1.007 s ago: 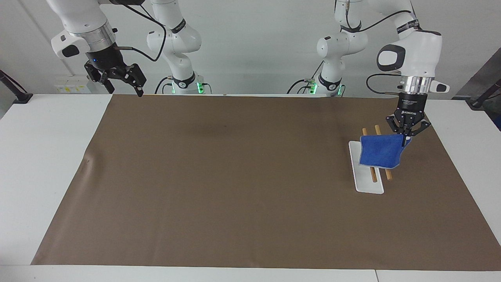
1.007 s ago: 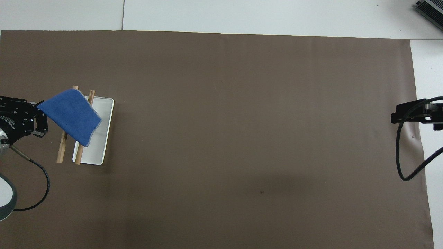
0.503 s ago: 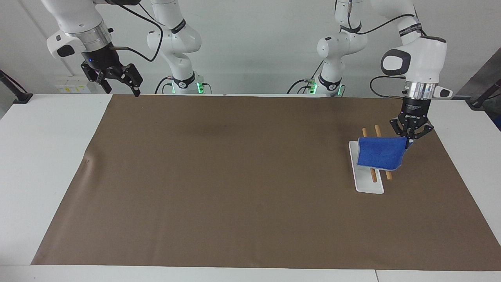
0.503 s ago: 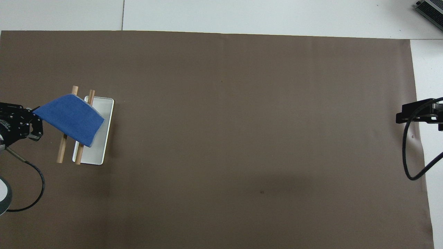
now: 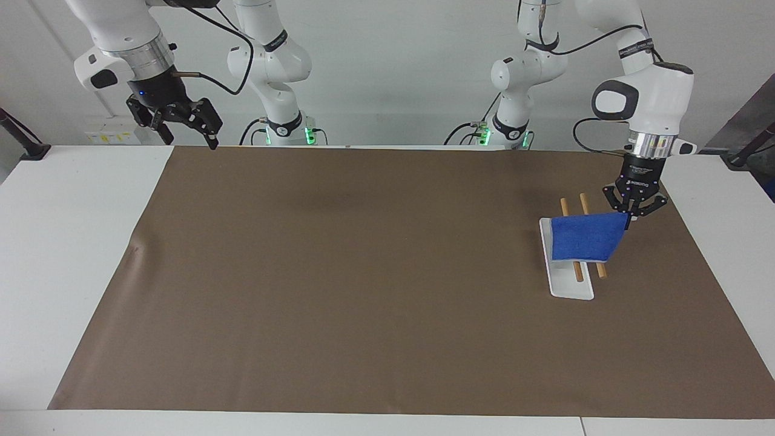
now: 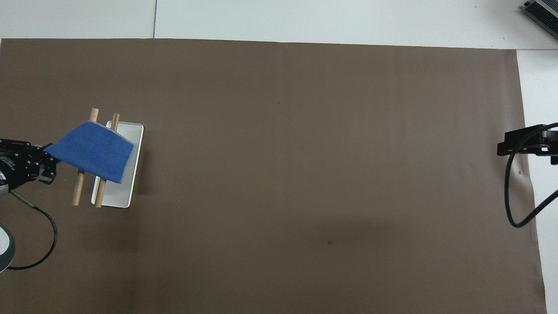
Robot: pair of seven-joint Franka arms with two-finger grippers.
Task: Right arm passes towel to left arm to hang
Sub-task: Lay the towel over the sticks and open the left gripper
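While left gripper (image 5: 629,213) fingers pinch towel (image 5: 586,237) corner | right gripper (image 5: 181,124) fingers wide, empty

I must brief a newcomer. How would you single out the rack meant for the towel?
On the brown mat, look toward the left arm's end. There a flat white base carries two wooden rails, half covered by the blue towel; nothing else on the mat is wooden.

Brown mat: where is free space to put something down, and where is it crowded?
The brown mat is bare from the right gripper to the white tray. Crowding is there only: wooden rods, towel, left gripper.
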